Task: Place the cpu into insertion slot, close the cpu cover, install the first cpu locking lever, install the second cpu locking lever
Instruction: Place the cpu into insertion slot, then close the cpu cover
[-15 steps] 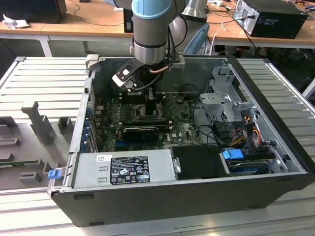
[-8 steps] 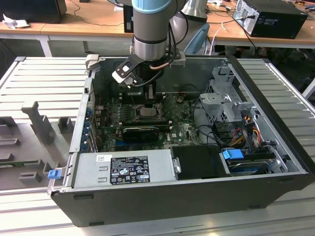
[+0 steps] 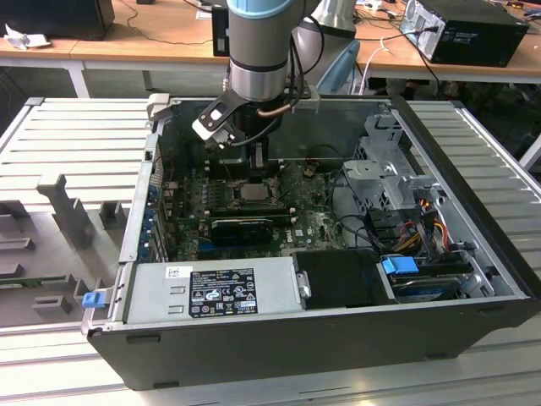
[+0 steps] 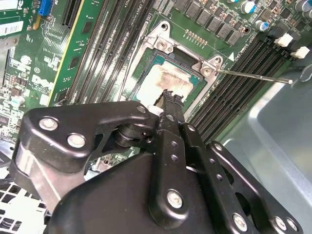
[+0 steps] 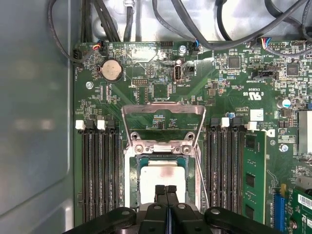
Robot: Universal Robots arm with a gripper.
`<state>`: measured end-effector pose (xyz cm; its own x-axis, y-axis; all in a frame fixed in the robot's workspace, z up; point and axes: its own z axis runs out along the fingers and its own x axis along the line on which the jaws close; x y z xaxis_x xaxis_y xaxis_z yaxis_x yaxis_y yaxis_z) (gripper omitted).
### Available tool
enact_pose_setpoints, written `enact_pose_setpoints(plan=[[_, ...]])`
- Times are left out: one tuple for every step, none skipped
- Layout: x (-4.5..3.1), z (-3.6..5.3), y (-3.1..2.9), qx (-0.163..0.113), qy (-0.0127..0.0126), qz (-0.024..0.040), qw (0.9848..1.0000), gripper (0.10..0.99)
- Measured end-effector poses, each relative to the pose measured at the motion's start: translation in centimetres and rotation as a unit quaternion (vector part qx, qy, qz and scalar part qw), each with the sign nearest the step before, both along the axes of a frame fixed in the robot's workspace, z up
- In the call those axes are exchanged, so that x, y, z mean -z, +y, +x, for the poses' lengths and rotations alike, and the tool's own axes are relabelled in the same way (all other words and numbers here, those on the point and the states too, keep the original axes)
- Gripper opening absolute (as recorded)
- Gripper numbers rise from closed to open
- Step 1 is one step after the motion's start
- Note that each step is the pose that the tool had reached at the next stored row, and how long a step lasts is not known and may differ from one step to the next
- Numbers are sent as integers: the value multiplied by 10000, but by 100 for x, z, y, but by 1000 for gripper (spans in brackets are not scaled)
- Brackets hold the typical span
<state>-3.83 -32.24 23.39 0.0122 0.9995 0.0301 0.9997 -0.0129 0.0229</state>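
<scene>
Exterior view, left to right: the power supply [image 3: 215,288] sat at the near-left corner of the case [image 3: 279,347]. The motherboard [image 3: 190,222] lay flat behind it, and the drive cage [image 3: 393,173] took the right side. The arm reached down onto the board's middle, toward the case's far wall.

Gripper [image 5: 166,189]: fingers pressed together, nothing between them. The tips were on or just over the cpu [image 5: 152,181]; couldn't confirm contact.

The cpu lay flat in the insertion slot [image 5: 163,159], grey face up and smeared with paste residue. It looked square to the slot rim where visible, but the fingers hid its near part. Memory slots [image 5: 100,170] flanked the socket on both sides.

The cpu cover [image 5: 163,108] was open, swung back on its hinge away from the slot, with bare board showing through its window. One locking lever [image 4: 253,75] stuck out unlatched, a thin rod running from the socket corner across the memory slots. Couldn't make out the second lever.

Read: chip placement looked done. The cover step was in hand but not started, and both levers were pending. Closing the cover would call for getting the fingers off the chip, then making contact on the frame's free edge. The push over the hinge shouldn't nudge the cpu, and the lever rod needs to be clear of the frame's path.
</scene>
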Motion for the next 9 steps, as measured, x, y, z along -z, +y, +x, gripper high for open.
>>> enact_pose_setpoints(plan=[[-7, 0, 0, 0, 0, 0, 10000, 106], [-12, 0, 0, 0, 0, -1, 10000, 106], [-18, 0, 0, 0, 0, -3, 10000, 106], [-23, 1, 0, -1, 0, -5, 10000, 106], [-28, 1, 0, -1, 0, -6, 10000, 106], [-29, 1, 0, -1, -1, -5, 10000, 106], [-30, 13, 0, 0, 4, -9, 10000, 106], [-30, 28, -1, 2, 7, -9, 10000, 106], [-30, 45, -1, 8, 10, -9, 10000, 106]])
